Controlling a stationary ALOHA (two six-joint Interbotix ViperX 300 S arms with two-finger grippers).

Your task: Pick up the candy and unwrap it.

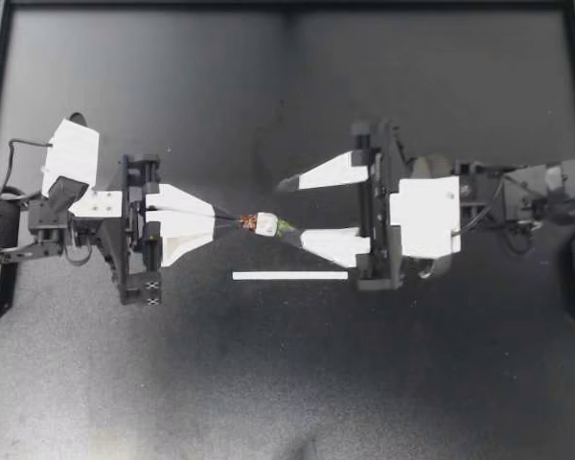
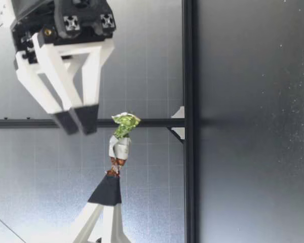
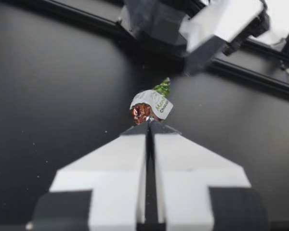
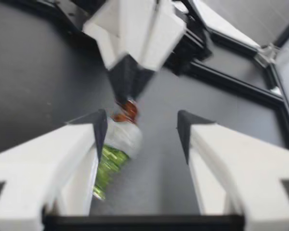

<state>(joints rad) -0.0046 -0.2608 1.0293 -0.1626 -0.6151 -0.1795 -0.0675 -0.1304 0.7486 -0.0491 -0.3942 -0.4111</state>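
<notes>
Pinching the brown twisted end of a small candy in a white foil wrapper (image 1: 264,225), my left gripper (image 1: 228,221) had its two white, dark-tipped fingers pressed flat together on that twist. No gap showed between them in the left wrist view. The candy hung in the air between the two arms, well above the black table (image 1: 172,383) by the low view, and near a thin white strip (image 1: 289,276) that lay flat on the surface.

Its long axis ran straight out from the left gripper's tips toward my right gripper (image 1: 292,209). The brown end was at the left gripper, the white body in the middle, and the crinkled green twisted end (image 4: 107,168) pointed into the right gripper's span. The right gripper stood wide open and held nothing.

The candy was not on that gripper's centre line. In the right wrist view the green end lay along the inner face of one finger (image 4: 62,159), against it or just beside it; I could not tell which. The other finger (image 4: 231,163) stood well apart. In the top view the near finger was the one on the white strip's side.

The coming move seemed to turn on this offset. The right gripper was the free one and already straddled the loose end. Closing as it stood would probably push the twist sideways against the left gripper's hold, so a small shift to centre it looked wise before a pull along the axis.
</notes>
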